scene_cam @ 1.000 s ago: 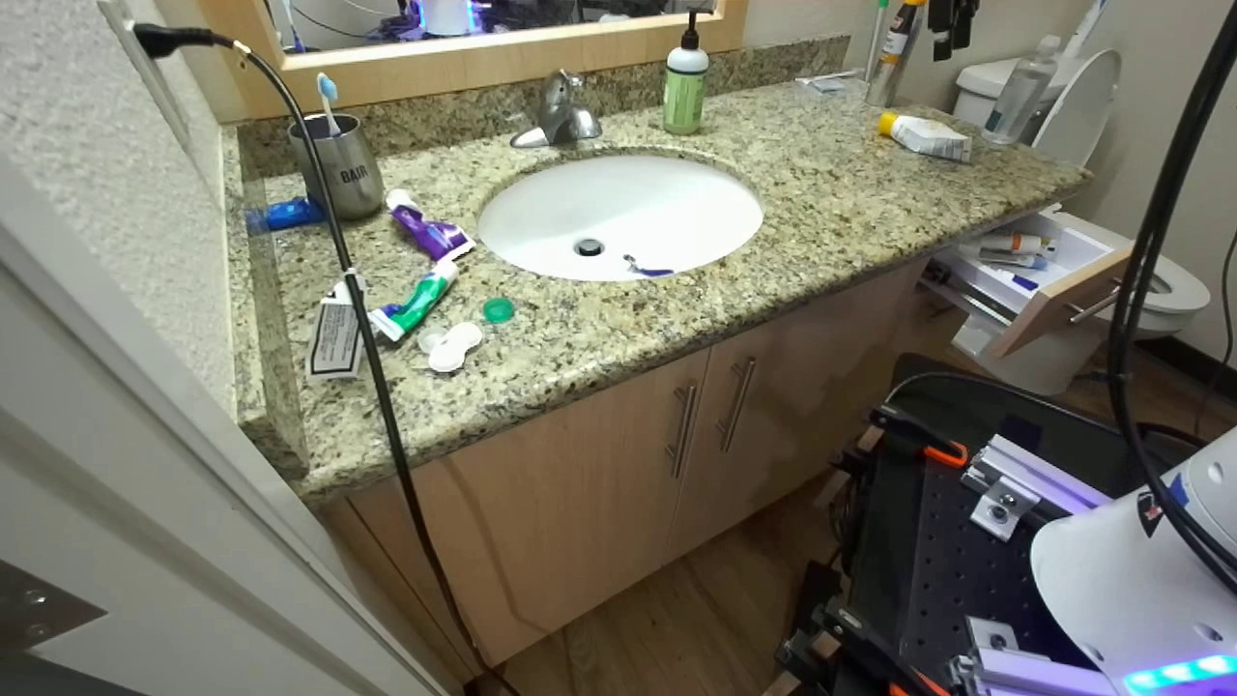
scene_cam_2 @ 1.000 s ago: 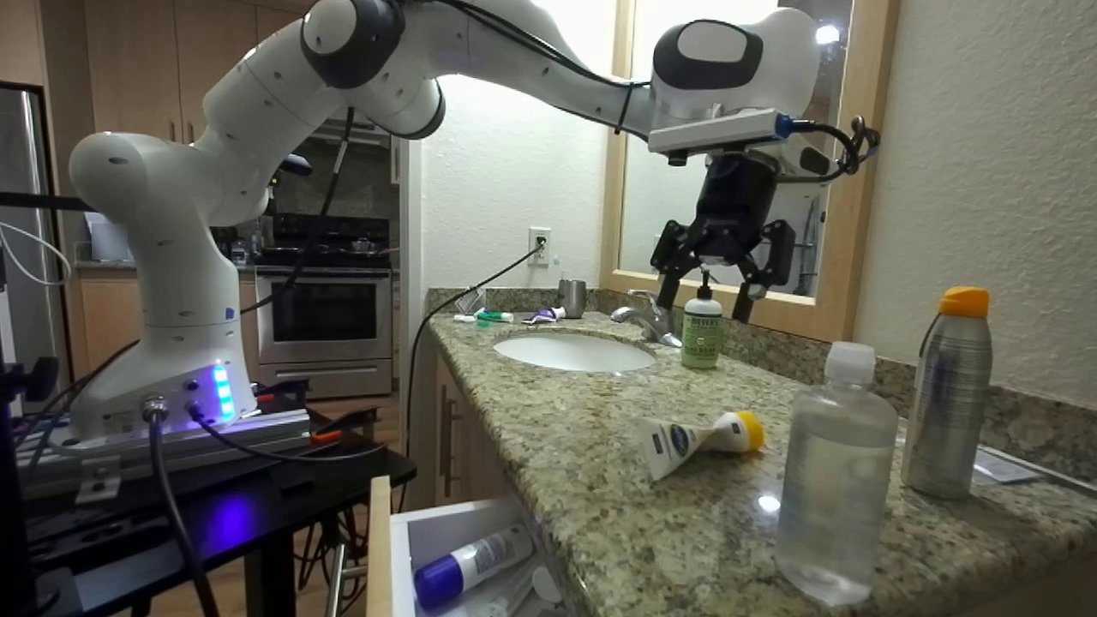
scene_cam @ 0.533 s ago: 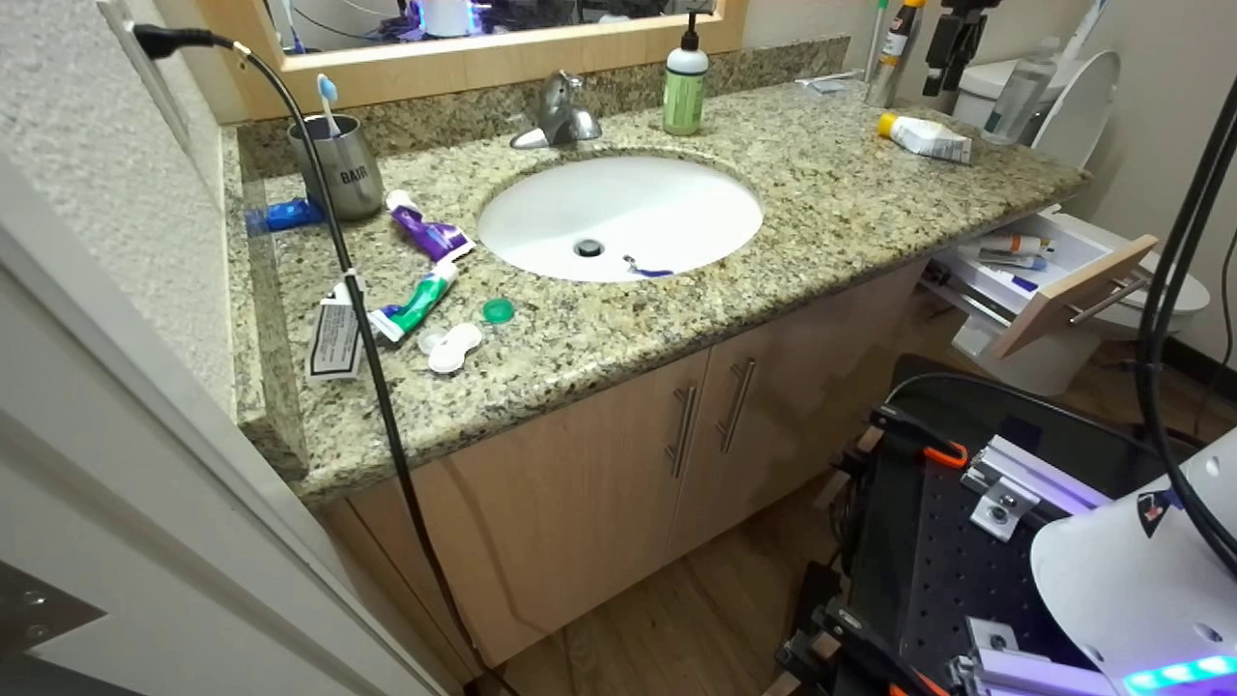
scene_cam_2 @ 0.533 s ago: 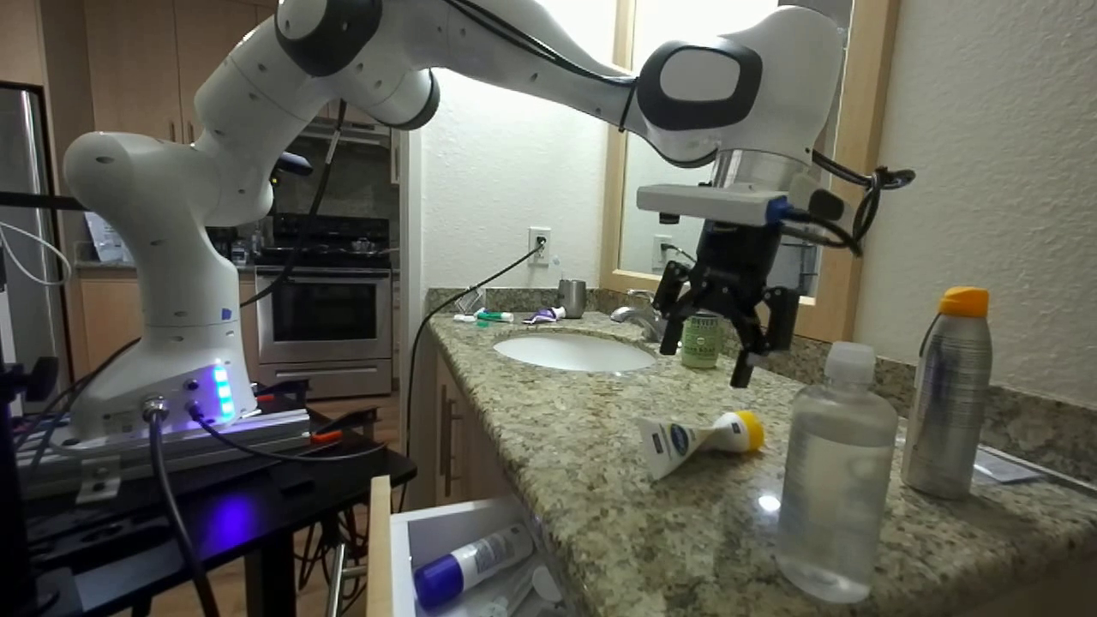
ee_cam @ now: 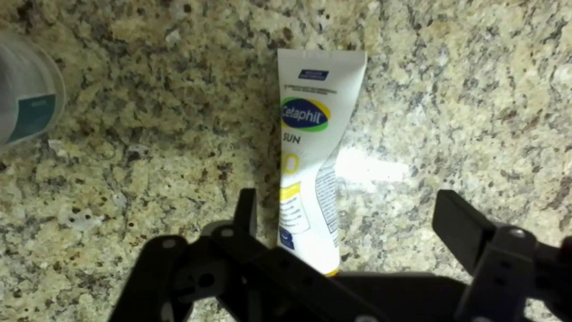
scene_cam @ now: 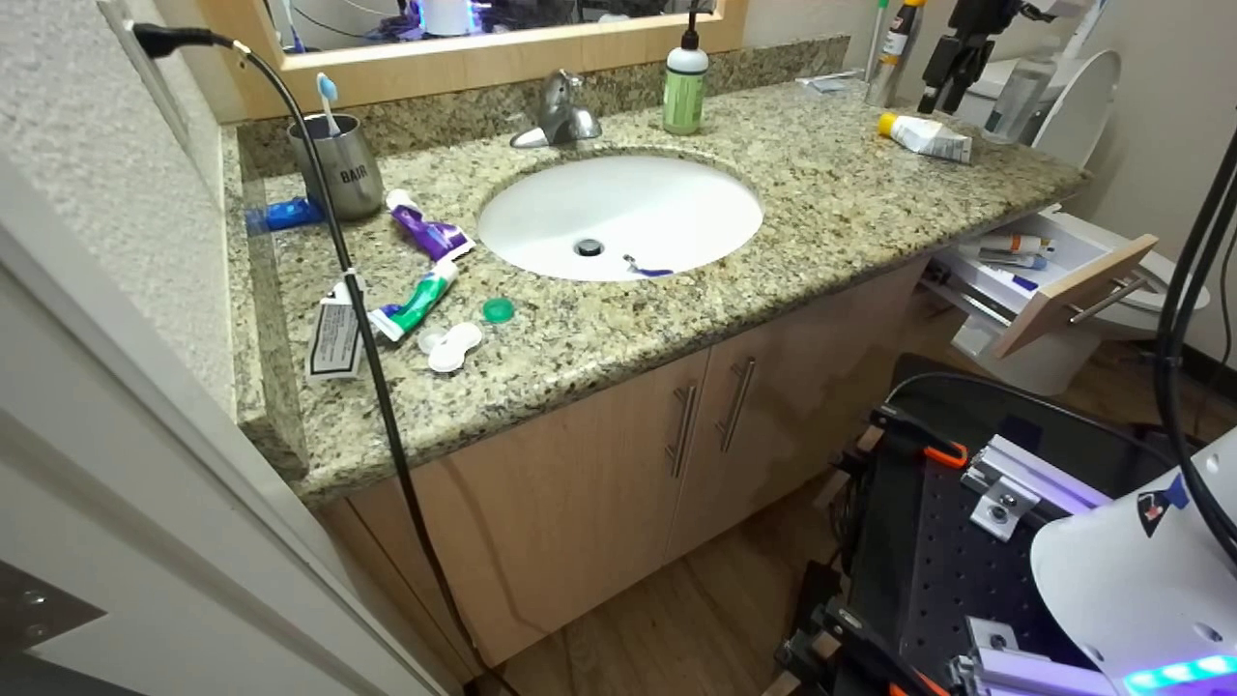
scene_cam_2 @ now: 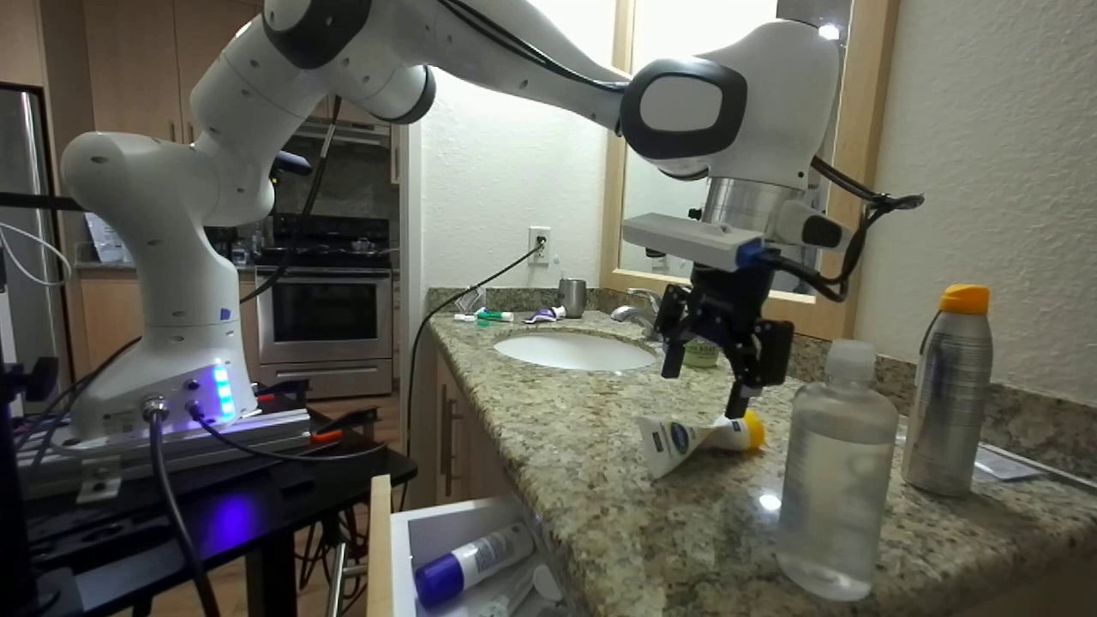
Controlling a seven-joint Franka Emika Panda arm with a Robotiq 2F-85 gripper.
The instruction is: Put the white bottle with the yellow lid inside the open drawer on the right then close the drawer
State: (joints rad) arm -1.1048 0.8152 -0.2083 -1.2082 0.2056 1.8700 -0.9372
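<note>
The white bottle with the yellow lid is a squeeze tube [scene_cam: 930, 140] lying on its side on the granite counter, also visible in an exterior view [scene_cam_2: 681, 441] and in the wrist view [ee_cam: 308, 129]. My gripper [scene_cam_2: 704, 390] is open and empty above the tube's cap end. In the wrist view my gripper [ee_cam: 346, 208] spans the tube's lower part, which sits nearer the left finger and apart from both; the yellow lid is mostly hidden behind the gripper. The drawer [scene_cam: 1073, 298] stands open below the counter's right end; its front edge shows in an exterior view [scene_cam_2: 380, 548].
A clear bottle [scene_cam_2: 836, 488] and a spray can [scene_cam_2: 947, 411] stand near the tube. A green soap bottle [scene_cam: 684, 95] stands by the sink [scene_cam: 618, 208]. A purple-capped bottle [scene_cam_2: 471, 564] and other items lie in the drawer.
My gripper has come down from higher up to just above the tube, staying open. The tube and the drawer have not moved.
</note>
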